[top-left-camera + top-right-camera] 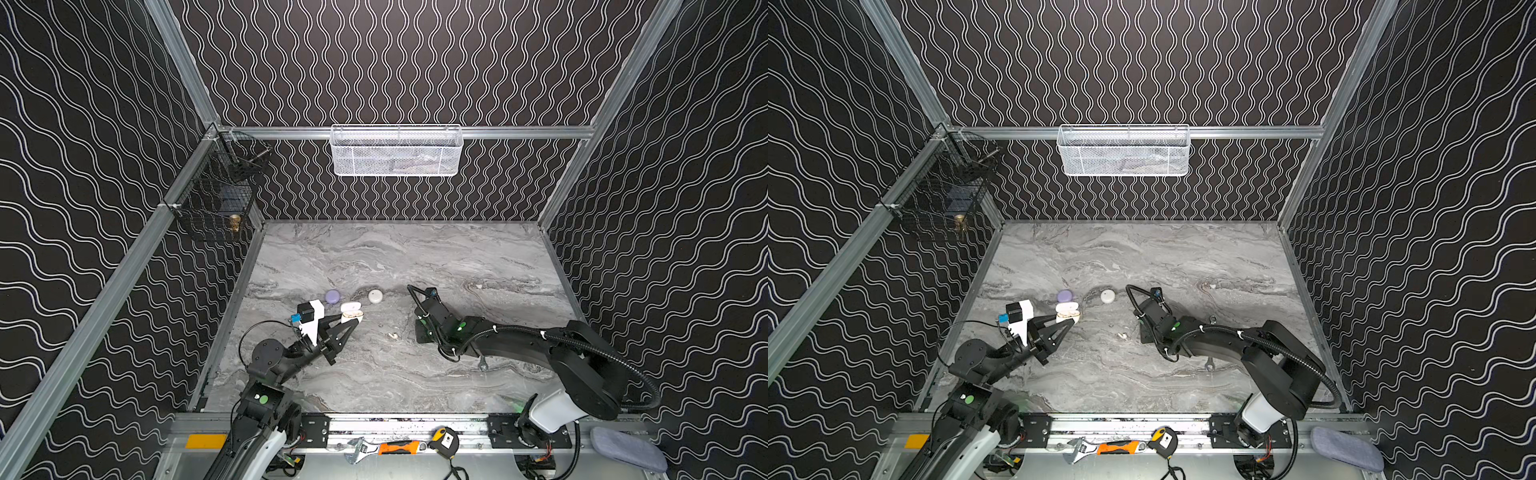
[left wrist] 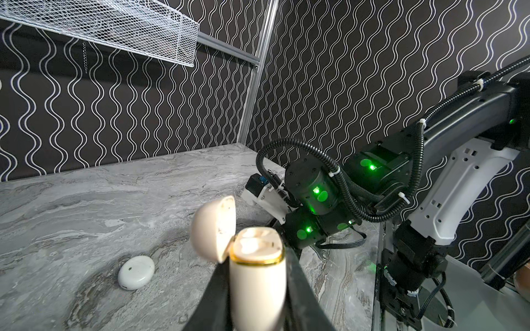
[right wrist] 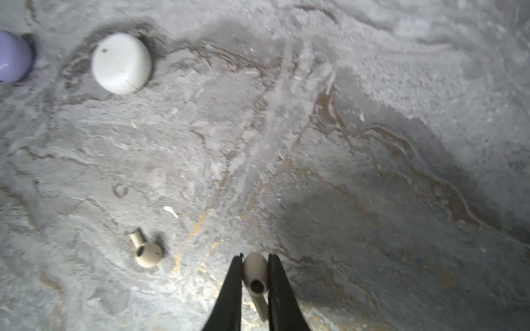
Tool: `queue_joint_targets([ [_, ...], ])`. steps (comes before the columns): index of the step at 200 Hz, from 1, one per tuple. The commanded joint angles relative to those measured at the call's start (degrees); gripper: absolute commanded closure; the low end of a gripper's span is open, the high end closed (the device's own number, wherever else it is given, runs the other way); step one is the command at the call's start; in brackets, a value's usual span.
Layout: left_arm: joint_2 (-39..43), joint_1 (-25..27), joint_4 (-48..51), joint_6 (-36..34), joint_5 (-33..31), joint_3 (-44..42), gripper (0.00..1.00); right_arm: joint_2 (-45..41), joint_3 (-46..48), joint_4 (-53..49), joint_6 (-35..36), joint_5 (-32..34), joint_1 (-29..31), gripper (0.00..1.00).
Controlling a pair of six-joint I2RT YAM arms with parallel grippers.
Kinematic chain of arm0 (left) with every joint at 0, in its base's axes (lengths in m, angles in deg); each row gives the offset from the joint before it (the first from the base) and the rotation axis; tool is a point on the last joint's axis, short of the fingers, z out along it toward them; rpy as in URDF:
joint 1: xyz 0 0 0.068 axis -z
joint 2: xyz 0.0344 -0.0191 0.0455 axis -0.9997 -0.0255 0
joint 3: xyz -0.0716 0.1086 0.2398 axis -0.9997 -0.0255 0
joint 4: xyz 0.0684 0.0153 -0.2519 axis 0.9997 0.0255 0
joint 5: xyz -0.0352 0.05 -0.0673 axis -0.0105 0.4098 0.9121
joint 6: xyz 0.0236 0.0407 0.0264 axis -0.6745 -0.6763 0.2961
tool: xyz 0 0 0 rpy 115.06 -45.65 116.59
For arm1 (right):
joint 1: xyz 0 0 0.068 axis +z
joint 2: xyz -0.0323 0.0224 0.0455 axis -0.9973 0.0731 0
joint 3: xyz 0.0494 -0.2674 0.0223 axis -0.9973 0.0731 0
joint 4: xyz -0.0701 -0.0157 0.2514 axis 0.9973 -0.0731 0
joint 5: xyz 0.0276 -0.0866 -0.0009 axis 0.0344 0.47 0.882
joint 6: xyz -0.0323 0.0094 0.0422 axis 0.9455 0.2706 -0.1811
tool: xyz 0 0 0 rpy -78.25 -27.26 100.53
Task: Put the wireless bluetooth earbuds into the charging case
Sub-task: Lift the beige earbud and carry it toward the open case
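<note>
top views, nearest edge: an orange-handled steel adjustable wrench (image 1: 386, 449) and a yellow-and-black tape measure (image 1: 445, 441) lie at the aluminium front rail (image 1: 415, 428), with a grey padded cushion (image 1: 627, 451) at its right end. beyond the rail, on the grey marbled table (image 1: 374, 386), the ring end of a slim steel spanner (image 1: 483, 366) shows from under the right arm (image 1: 519, 345).

right gripper (image 3: 255, 259): hidden under its wrist in both top views. the right wrist view shows its black fingers (image 3: 232, 286) pressed onto a small, short-stemmed plastic cream earbud (image 3: 254, 275), pinched between them; whether it touches the table cannot be told. a second cream earbud (image 3: 146, 252) lies loose on the table just beside, clear of the gripper; in both top views it is a pale speck between the two arms.

left gripper (image 2: 253, 256): clamped on the body of a cream oval gold-rimmed charging case (image 2: 256, 286), held upright with its hinged lid (image 2: 213, 229) standing open. the wells inside are blurred; their contents cannot be told. in a top view the case sits at the gripper tips, left of the loose earbud.

farther back, a white round case (image 1: 375, 296) and a lavender round case (image 1: 332, 296) lie shut on the table, near each other but apart. on the far wall hangs a white mesh basket (image 1: 395, 151); a black wire basket (image 1: 216, 199) hangs in the far left corner.
</note>
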Motion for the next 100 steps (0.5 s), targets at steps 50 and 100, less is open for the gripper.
queue_joint_targets([
  [50,-2.47,-0.11,-11.71,1.12,7.63,-1.56,1.00,-6.76,3.57,7.80,-1.21,-1.75,-0.70,0.91],
  [100,-3.03,-0.11,-21.72,4.32,11.18,-3.16,1.00,-26.54,10.71,21.08,2.20,-4.46,2.94,0.94],
])
